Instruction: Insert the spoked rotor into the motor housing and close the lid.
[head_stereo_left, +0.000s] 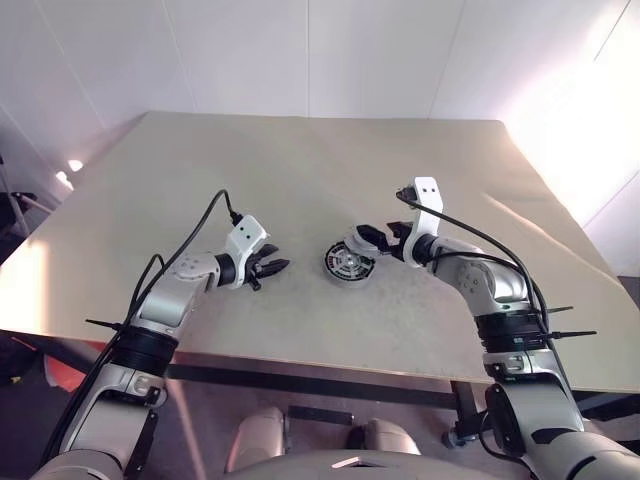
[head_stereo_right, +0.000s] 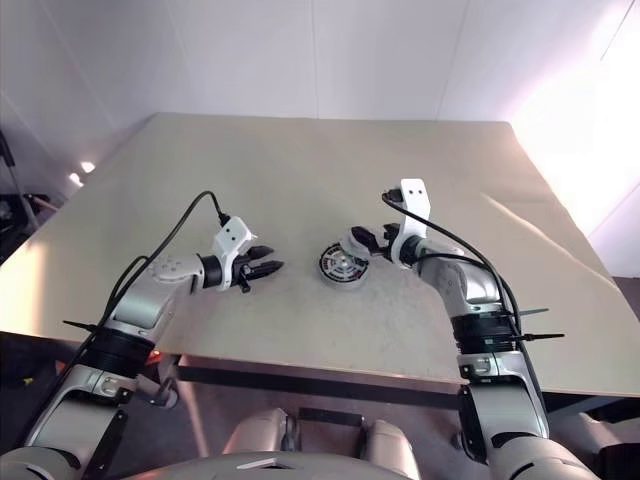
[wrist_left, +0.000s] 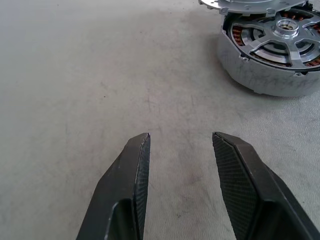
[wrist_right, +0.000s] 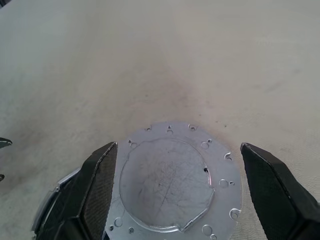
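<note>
From the head views, a pale tan counter (head_stereo_left: 300, 170) fills the scene under white walls. The motor housing (head_stereo_left: 349, 264) sits slightly right of centre, a round grey cup lying flat with its open face up. The left gripper (head_stereo_left: 272, 268) hangs at its nine o'clock, clearly apart from it, pointing toward it. The right gripper (head_stereo_left: 375, 240) is at the housing's two o'clock, close above its far rim. Black cables loop along both arms.

The left wrist view gives what the head views cannot: inside the housing (wrist_left: 270, 70) a ring of copper-red windings shows between the arms of a silver spoked rotor (wrist_left: 282, 40) with a shiny hub, seated level in the cup. The cup's wall is smooth cast metal. The left jaws stand part-way open with nothing between them, their black pads finely cross-hatched, above the bare, faintly speckled counter. At the housing's far rim a notched edge of the lid (wrist_left: 240, 6) peeks in.

The right wrist view shows the lid (wrist_right: 172, 182) face on: a flat, round, grey metal plate, its middle scuffed and scratched, small holes around its border. It lies between the widely parted right jaws; neither pad visibly presses on it. Whether it rests on the housing I cannot tell.
</note>
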